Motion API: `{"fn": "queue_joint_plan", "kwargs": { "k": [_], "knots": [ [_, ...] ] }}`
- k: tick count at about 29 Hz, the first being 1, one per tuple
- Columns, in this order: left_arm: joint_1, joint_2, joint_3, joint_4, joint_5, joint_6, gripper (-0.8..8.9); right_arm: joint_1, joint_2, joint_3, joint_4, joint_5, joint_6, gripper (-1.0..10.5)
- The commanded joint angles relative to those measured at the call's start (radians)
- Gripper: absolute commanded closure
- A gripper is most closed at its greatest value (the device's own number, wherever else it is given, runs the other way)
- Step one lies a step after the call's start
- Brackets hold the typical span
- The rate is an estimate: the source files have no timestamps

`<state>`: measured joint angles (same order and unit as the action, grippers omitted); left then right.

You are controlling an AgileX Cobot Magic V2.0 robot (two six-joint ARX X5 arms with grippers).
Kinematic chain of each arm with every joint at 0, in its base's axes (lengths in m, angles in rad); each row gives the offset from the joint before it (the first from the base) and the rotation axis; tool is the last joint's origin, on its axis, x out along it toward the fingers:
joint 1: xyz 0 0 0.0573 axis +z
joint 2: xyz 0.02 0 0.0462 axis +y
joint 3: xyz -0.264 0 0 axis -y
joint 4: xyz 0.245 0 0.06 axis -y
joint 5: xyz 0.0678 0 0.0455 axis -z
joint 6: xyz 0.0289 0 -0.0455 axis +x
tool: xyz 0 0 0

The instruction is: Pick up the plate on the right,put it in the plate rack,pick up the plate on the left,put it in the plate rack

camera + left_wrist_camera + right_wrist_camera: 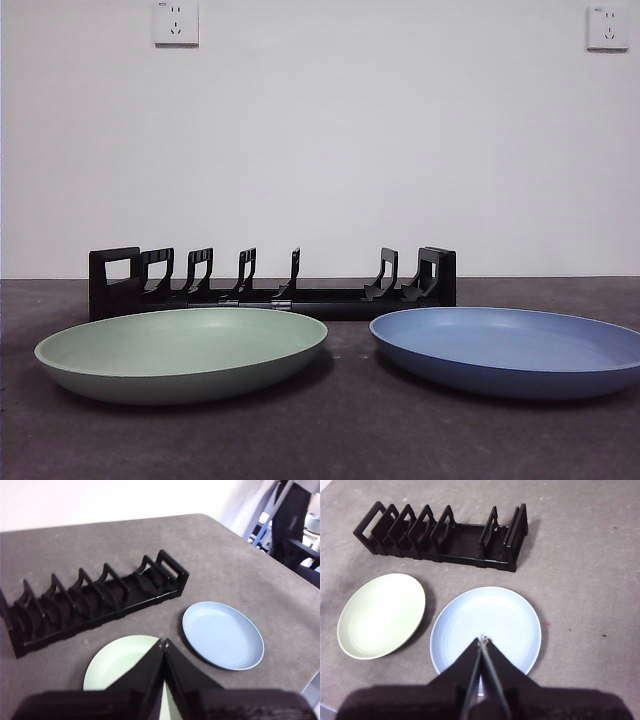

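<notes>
A blue plate (510, 350) lies flat on the right of the dark table, and a pale green plate (180, 350) lies flat on the left. Behind them stands the long black plate rack (270, 285) with nothing in its slots. My right gripper (483, 639) hovers high over the blue plate (487, 625), jaws shut and holding nothing. Above the green plate (122, 662) my left gripper (163, 642) hangs shut and likewise holds nothing. Both wrist views also show the rack (95, 595) (445, 532). Neither arm shows in the front view.
The grey table's corner and edge (280, 565) lie beyond the blue plate (222, 635), with dark equipment (295, 525) past it. A white wall with two sockets (176, 22) stands behind the rack.
</notes>
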<state>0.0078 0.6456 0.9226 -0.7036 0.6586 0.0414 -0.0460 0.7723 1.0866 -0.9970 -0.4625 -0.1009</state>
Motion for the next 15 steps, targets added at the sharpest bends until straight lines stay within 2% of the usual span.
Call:
{"fn": "queue_joint_plan", "kwargs": {
  "k": [1,6,7,8,9,10,11,12,15],
  "knots": [
    [-0.016,0.005,0.006,-0.013,0.003,0.024,8.20,0.001,0.004,0.004,-0.003,-0.034,-0.015,9.6],
    [-0.030,0.019,0.007,-0.015,0.031,0.030,7.94,0.001,0.004,0.005,0.001,-0.047,-0.014,9.4],
    [-0.032,0.022,0.010,-0.012,0.037,0.031,7.01,0.001,0.004,0.005,0.001,-0.047,-0.012,9.1],
    [-0.035,0.026,0.016,-0.013,0.037,0.031,5.35,0.001,0.004,0.005,0.001,-0.048,-0.008,8.1],
    [-0.043,0.034,0.029,-0.013,0.037,0.031,3.21,0.001,0.004,0.005,0.001,-0.055,-0.004,6.7],
    [-0.052,0.042,0.043,-0.014,0.038,0.036,2.07,0.001,0.005,0.005,0.001,-0.066,-0.003,5.5],
    [-0.064,0.050,0.058,-0.014,0.042,0.050,1.97,0.001,0.005,0.005,0.001,-0.072,0.003,4.6],
    [-0.074,0.057,0.071,-0.014,0.053,0.061,1.97,0.001,0.005,0.005,0.002,-0.073,0.013,4.3],
    [-0.112,0.092,0.117,-0.033,0.056,0.104,1.97,0.001,0.016,0.005,0.002,-0.073,0.023,4.4]
  ]
}}
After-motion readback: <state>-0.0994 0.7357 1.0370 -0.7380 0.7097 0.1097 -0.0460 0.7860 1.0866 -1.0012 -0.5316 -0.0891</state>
